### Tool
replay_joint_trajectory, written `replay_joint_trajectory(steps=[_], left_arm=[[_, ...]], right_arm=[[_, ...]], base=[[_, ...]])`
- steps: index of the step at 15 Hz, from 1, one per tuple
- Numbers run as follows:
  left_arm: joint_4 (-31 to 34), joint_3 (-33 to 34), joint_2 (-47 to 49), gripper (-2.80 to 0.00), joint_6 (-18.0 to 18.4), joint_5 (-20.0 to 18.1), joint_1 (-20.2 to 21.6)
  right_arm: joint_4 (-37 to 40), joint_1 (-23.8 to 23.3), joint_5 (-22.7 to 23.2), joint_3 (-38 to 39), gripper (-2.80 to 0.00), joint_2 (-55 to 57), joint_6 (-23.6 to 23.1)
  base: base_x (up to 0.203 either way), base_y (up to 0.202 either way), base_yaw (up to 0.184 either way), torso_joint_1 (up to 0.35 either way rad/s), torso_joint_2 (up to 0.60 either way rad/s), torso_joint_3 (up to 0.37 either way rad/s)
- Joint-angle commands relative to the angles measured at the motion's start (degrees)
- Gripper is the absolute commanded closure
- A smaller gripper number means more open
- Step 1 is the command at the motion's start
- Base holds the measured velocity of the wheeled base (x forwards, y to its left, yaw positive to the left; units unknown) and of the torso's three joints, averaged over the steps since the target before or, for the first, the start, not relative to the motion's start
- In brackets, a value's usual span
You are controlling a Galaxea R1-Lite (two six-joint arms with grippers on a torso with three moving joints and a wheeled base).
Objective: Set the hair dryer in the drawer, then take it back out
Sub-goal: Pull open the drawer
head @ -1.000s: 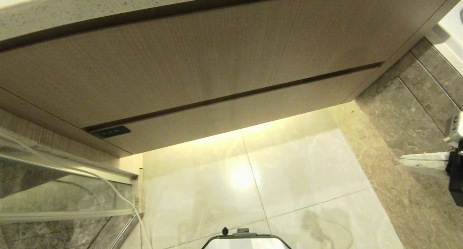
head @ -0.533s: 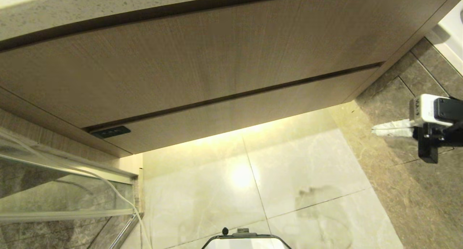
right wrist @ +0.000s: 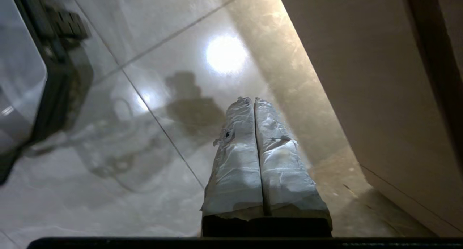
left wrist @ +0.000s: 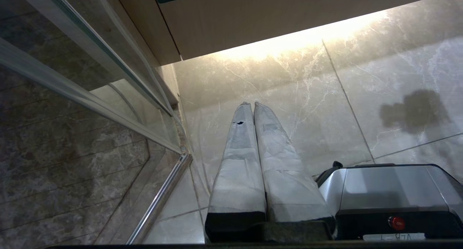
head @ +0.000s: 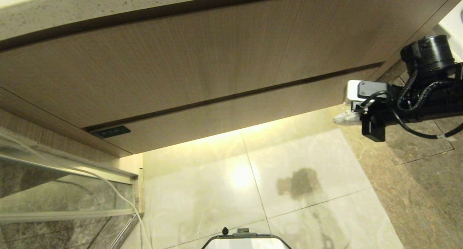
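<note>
The drawer (head: 235, 113) is the narrow wood-grain front under a dark gap, pushed in flush, with a small dark label (head: 110, 132) at its left corner. The hair dryer is out of view. My right gripper (head: 338, 118) is shut and empty. It hangs just below the drawer's right end, fingertips pointing left. In the right wrist view the wrapped fingers (right wrist: 238, 151) lie pressed together over the floor, with the drawer front (right wrist: 361, 79) beside them. My left gripper (left wrist: 252, 104) is shut and parked low beside my base, the drawer (left wrist: 271, 17) above it.
A taller wood panel (head: 199, 61) and a speckled stone counter (head: 72, 10) sit above the drawer. A glass panel with a metal rail (head: 54, 191) and a thin white cord (head: 108, 185) stand at the left. My base (head: 246, 240) is at the bottom. Dark tiles (head: 416, 176) lie at the right.
My right arm has swung in from the right edge, up and to the left, to the drawer's right end. Its shadow on the floor moved with it. The drawer has stayed closed.
</note>
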Motion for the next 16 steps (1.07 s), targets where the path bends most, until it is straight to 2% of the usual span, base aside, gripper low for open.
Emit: replay_joint_trajectory(steps=[1, 5, 6, 9, 11, 12, 16], left_arm=[[0.02, 0.0, -0.02, 0.0, 0.0, 0.0, 0.0], [0.02, 0.0, -0.02, 0.0, 0.0, 0.0, 0.0], [0.02, 0.0, -0.02, 0.0, 0.0, 0.0, 0.0], [0.02, 0.0, -0.02, 0.0, 0.0, 0.0, 0.0], [0.02, 0.0, -0.02, 0.0, 0.0, 0.0, 0.0], [0.02, 0.0, -0.02, 0.0, 0.0, 0.07, 0.0], [0.02, 0.0, -0.02, 0.0, 0.0, 0.0, 0.0]], right_arm=[[-0.83, 5.1, -1.45, -0.34, 0.0, 2.23, 1.9], [-5.01, 8.74, -1.55, -0.11, 0.0, 4.01, 1.35], [-5.6, 8.95, -1.54, -0.33, -2.8, 4.98, 0.89], [-8.27, 9.01, -1.2, -0.88, -2.8, 6.97, -3.8], [-14.57, 8.94, -1.33, -0.98, -2.8, 8.9, -9.24], [-17.56, 8.95, -1.34, -1.16, -2.8, 10.23, -10.46], [-25.86, 8.92, -1.62, -2.17, -2.8, 14.61, -11.2]], base=[[0.0, 0.0, 0.0, 0.0, 0.0, 0.0], [0.0, 0.0, 0.0, 0.0, 0.0, 0.0], [0.0, 0.0, 0.0, 0.0, 0.0, 0.0], [0.0, 0.0, 0.0, 0.0, 0.0, 0.0], [0.0, 0.0, 0.0, 0.0, 0.0, 0.0], [0.0, 0.0, 0.0, 0.0, 0.0, 0.0], [0.0, 0.0, 0.0, 0.0, 0.0, 0.0]])
